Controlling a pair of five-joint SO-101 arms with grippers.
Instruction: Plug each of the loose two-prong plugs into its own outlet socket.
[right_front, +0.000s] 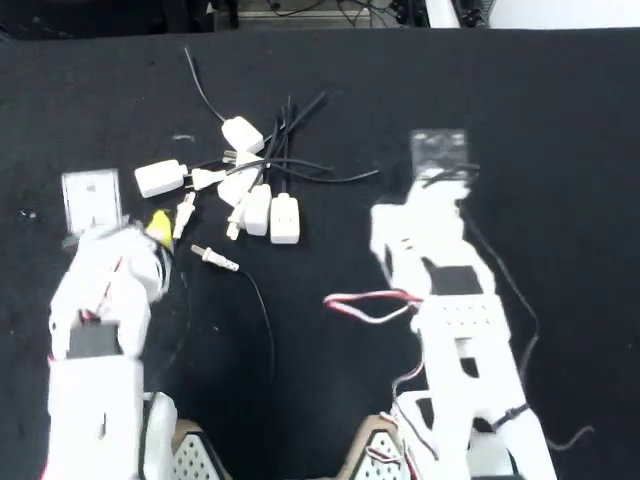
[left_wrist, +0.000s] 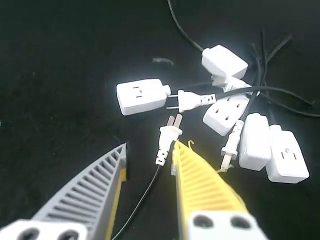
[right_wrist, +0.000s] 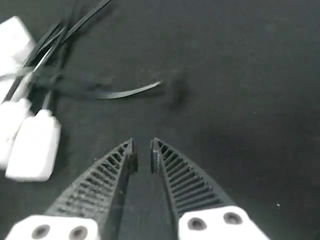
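Observation:
Several white outlet sockets (right_front: 258, 210) lie in a cluster with black cables at the table's middle. One socket (left_wrist: 141, 96) lies apart, with a plug (left_wrist: 192, 101) right at its face, prongs showing. A loose two-prong plug (left_wrist: 169, 137) lies below and beyond the yellow fingertip (left_wrist: 181, 152) of my left gripper (left_wrist: 149, 150), which is part open and held above the table. Another plug (left_wrist: 230, 147) rests beside the clustered sockets (left_wrist: 255, 142). A further loose plug (right_front: 215, 258) lies nearer the front. My right gripper (right_wrist: 142, 150) hovers right of the cluster, almost closed on nothing.
Two flat camera boards sit on the wrists, one (right_front: 92, 200) on the left arm, one (right_front: 438, 150) on the right arm (right_front: 430, 230). A loose black cable end (right_wrist: 145, 89) lies ahead of the right gripper. Red and white wires (right_front: 365, 305) hang off the right arm.

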